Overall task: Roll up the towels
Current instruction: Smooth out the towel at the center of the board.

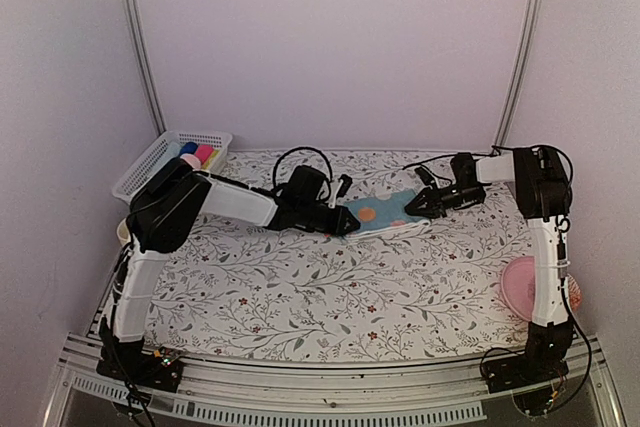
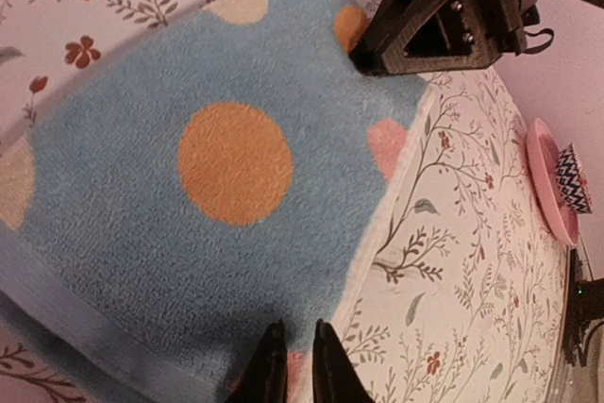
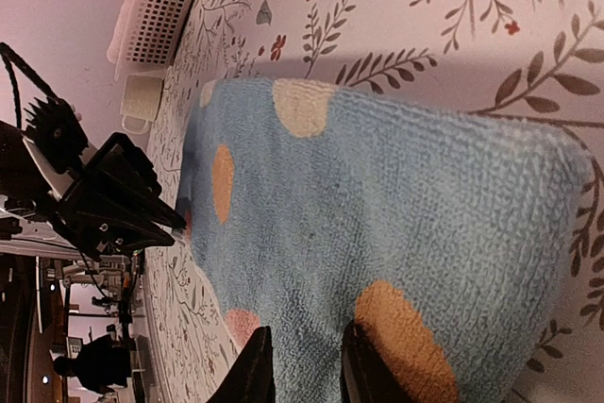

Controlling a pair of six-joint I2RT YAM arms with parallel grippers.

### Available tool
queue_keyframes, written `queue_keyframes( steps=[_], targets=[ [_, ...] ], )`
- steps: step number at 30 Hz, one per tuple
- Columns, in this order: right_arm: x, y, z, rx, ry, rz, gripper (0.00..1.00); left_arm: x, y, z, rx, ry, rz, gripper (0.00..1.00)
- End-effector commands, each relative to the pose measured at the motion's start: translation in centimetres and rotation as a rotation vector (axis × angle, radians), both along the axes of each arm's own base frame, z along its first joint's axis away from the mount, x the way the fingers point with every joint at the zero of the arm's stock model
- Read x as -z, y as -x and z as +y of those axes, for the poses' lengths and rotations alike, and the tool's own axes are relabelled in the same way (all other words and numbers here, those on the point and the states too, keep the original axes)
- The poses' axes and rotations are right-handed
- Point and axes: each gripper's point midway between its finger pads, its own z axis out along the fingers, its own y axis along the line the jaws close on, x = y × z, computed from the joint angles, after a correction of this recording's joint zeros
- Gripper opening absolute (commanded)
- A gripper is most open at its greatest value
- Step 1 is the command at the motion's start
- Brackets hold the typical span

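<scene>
One of the towels (image 1: 385, 209), light blue with orange, cream and pink dots, lies on the flowered tablecloth at the middle back. My left gripper (image 1: 347, 223) is at its left end. In the left wrist view its fingertips (image 2: 300, 365) stand almost together, pinching the towel (image 2: 226, 195) at a pink dot by the edge. My right gripper (image 1: 414, 209) is at the towel's right end. In the right wrist view its gripper (image 3: 302, 365) is part open at the towel (image 3: 377, 224), with blue cloth between the fingers. Each wrist view shows the other gripper at the far end.
A white basket (image 1: 150, 162) holding bright cloth tubes (image 1: 200, 155) stands at the back left. A round pink plate (image 1: 520, 287) sits by the right arm. A small white cup (image 3: 142, 99) stands near the basket. Pale walls close in the table on three sides.
</scene>
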Motion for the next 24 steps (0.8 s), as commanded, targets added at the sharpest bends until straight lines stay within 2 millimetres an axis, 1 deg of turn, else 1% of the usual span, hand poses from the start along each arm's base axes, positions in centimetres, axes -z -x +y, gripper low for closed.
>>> queue_keyframes(
  steps=[1,4,7,11,12,13,16,21,24],
  targets=[
    [1.5,1.3,-1.1,0.005,0.044,0.046,0.24,3.7,1.3,1.0,-0.006,-0.037,0.058,0.10],
    [1.9,1.7,-2.1,0.020,0.063,0.063,0.24,5.0,2.0,1.7,-0.012,-0.045,0.083,0.09],
    [1.7,2.3,-2.5,0.018,0.051,0.084,0.24,6.0,2.5,2.3,-0.018,-0.054,0.101,0.09],
    [0.1,3.2,-2.4,-0.017,0.023,0.078,0.24,6.4,2.9,2.8,-0.022,-0.062,0.106,0.09],
    [0.1,3.5,-2.4,-0.025,0.024,0.081,0.24,6.5,2.9,2.9,-0.024,-0.063,0.106,0.10],
    [-1.4,3.5,-2.4,-0.032,0.021,0.043,0.24,6.4,2.9,2.9,-0.024,-0.063,0.102,0.10],
    [-2.2,4.2,-2.4,-0.046,0.017,0.035,0.24,6.3,2.8,2.9,-0.023,-0.063,0.101,0.10],
    [-0.6,5.0,-3.1,-0.045,0.093,0.055,0.24,6.1,2.6,2.9,-0.025,-0.063,0.098,0.11],
    [0.4,5.0,-3.5,-0.038,0.138,0.061,0.23,6.1,2.6,2.9,-0.026,-0.068,0.097,0.12]
  ],
)
